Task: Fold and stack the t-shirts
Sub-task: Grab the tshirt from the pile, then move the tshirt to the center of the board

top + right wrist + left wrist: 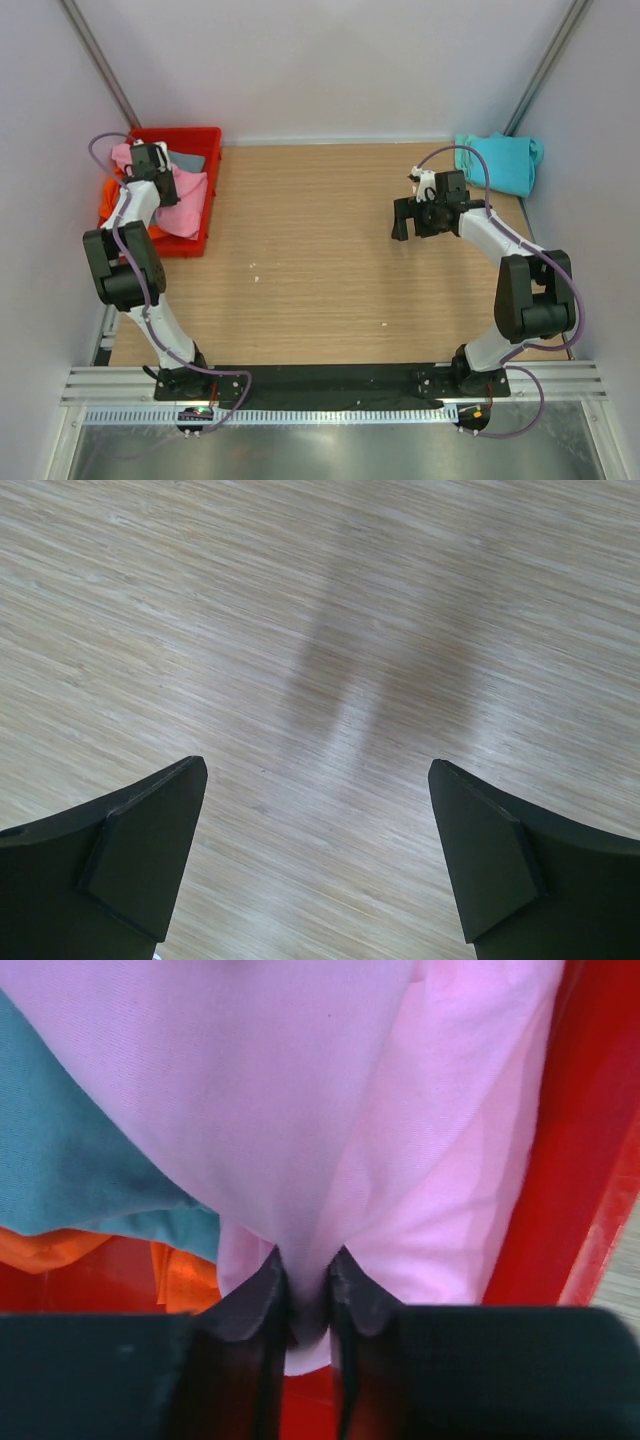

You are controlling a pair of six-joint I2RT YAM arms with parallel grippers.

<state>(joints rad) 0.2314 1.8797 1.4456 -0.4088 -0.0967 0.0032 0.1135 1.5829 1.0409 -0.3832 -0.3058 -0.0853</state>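
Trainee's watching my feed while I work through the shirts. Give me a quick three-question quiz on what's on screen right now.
1. True or false: the right gripper is holding a shirt.
2. Which cloth is the left gripper pinching in the red bin? A orange, B pink, C teal.
3. Fill in: the teal shirt outside the bin lies at the table's far ___ corner.
Key: 1 false, it is open over bare wood. 2 B, the pink shirt. 3 right.
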